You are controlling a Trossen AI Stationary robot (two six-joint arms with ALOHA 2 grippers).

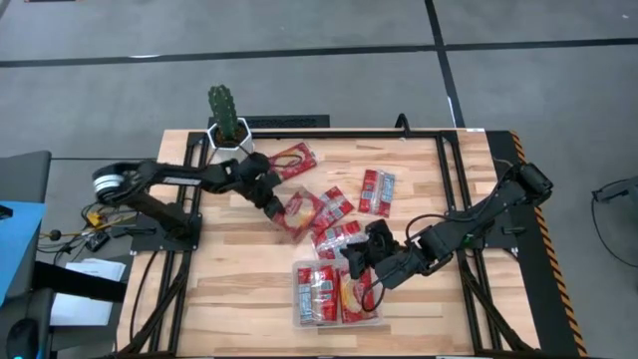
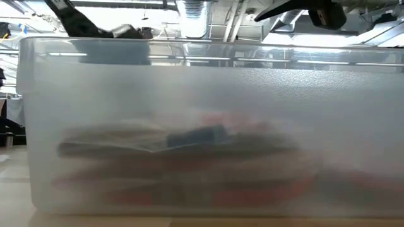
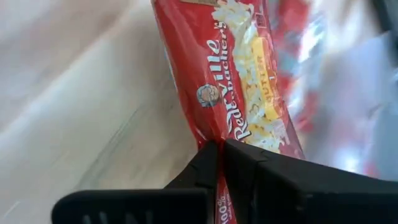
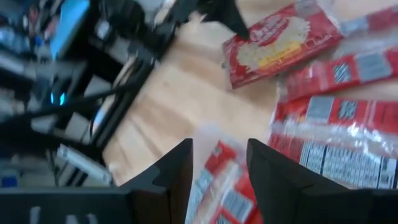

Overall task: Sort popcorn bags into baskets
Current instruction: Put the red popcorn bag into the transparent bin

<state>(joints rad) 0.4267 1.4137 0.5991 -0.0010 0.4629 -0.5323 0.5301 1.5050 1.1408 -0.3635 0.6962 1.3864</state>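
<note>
My left gripper (image 1: 276, 204) is shut on a red popcorn bag with a yellow centre picture (image 1: 299, 212), near the table's middle. My right gripper (image 1: 359, 255) is open and hovers over the far end of the clear basket (image 1: 299, 317), touching nothing. In the right wrist view its fingers (image 4: 217, 168) stand above a bag in the basket (image 4: 224, 193). The basket holds several red bags (image 1: 339, 294); the low view shows them blurred behind its wall (image 2: 202, 94). Other bags lie flat on the wood (image 1: 294, 160), (image 1: 377, 191), (image 1: 336, 205), (image 1: 337, 237). My left gripper pinches the bag between its two fingers at one end edge (image 3: 219, 163). The fingers come slanting down from the table's left. The bag (image 3: 242, 81) stretches away beyond the fingertips, its printed face showing. Whether it is clear of the table I cannot tell.
A white pot with a green cactus (image 1: 227, 128) stands at the far left edge of the table. Black rails (image 1: 449, 170) run along the table's sides. Bare wood (image 1: 239, 289) lies left of the basket and at the near right corner.
</note>
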